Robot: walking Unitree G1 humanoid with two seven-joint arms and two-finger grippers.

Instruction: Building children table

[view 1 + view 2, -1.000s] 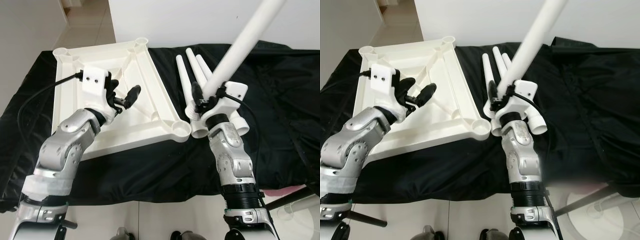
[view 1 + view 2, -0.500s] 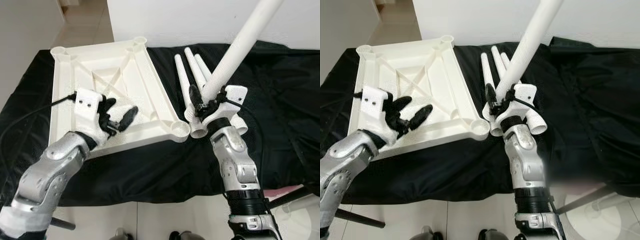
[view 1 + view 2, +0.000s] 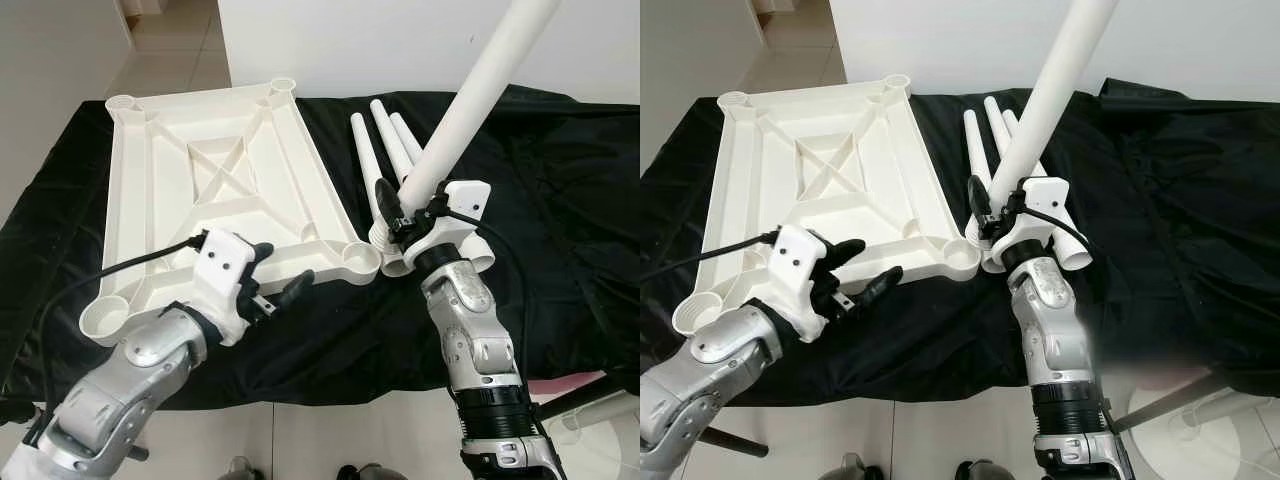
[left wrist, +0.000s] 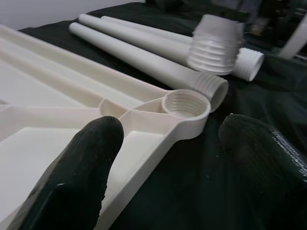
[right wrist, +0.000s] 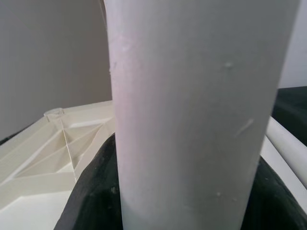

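Black cloth (image 3: 560, 200) bears ribbed white tabletop (image 3: 200, 190); left gripper (image 3: 275, 298) jaws spread, right gripper (image 3: 405, 215) pinching smooth tube (image 3: 470, 100).

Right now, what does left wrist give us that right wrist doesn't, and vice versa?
Left wrist: the open left tool aimed at the tabletop's threaded corner socket, plus the threaded ends of the spare legs lying on the black cloth. Right wrist: a close look at the held leg clamped upright in the right tool. Both: the upturned white tabletop and the lying legs.
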